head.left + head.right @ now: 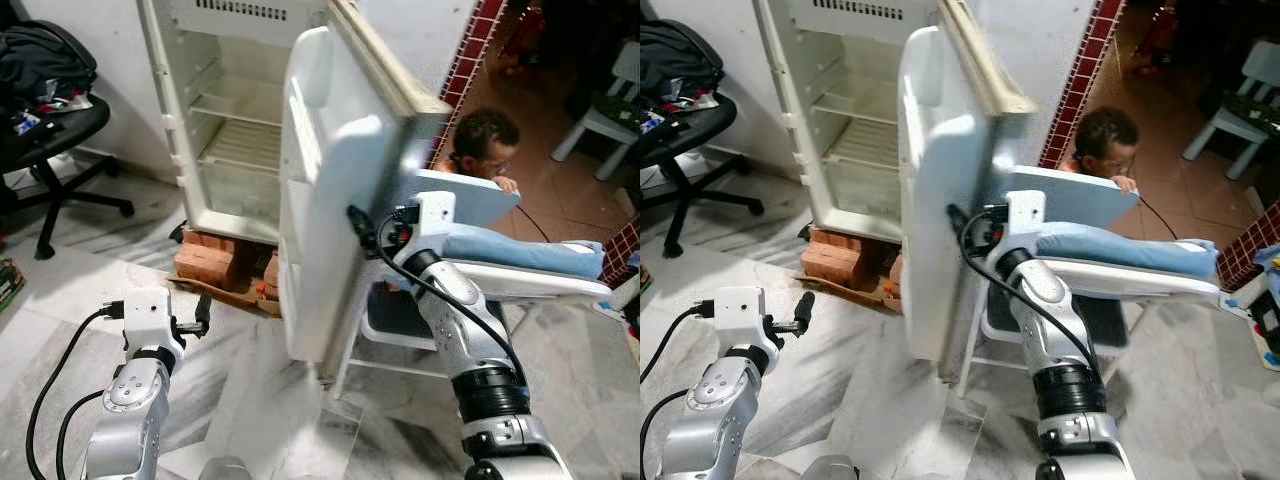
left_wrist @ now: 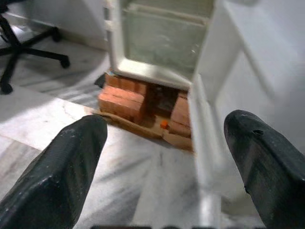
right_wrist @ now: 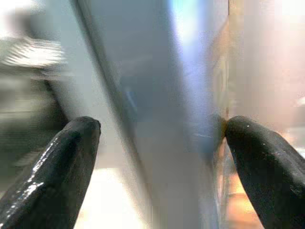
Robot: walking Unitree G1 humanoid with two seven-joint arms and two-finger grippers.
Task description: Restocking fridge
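Note:
The white fridge [image 1: 240, 130] stands open on bricks, its shelves [image 1: 245, 145] bare. Its door [image 1: 320, 200] swings out toward me, with the inner side facing left. My right gripper [image 1: 362, 228] is at the door's outer edge at mid height. In the right wrist view its fingers [image 3: 57, 171] stand apart, open, with the door's edge [image 3: 157, 119] between them. Low over the marble floor, left of the door, my left gripper [image 1: 200, 315] is open and holds nothing. It points at the fridge's base [image 2: 157, 71].
Red bricks [image 1: 215, 262] prop up the fridge. A black office chair [image 1: 50, 140] piled with clothes stands at the left. Just behind the door, a person [image 1: 485, 145] sits by a white plastic chair [image 1: 520, 285]. A red tiled wall [image 1: 475, 50] rises beyond.

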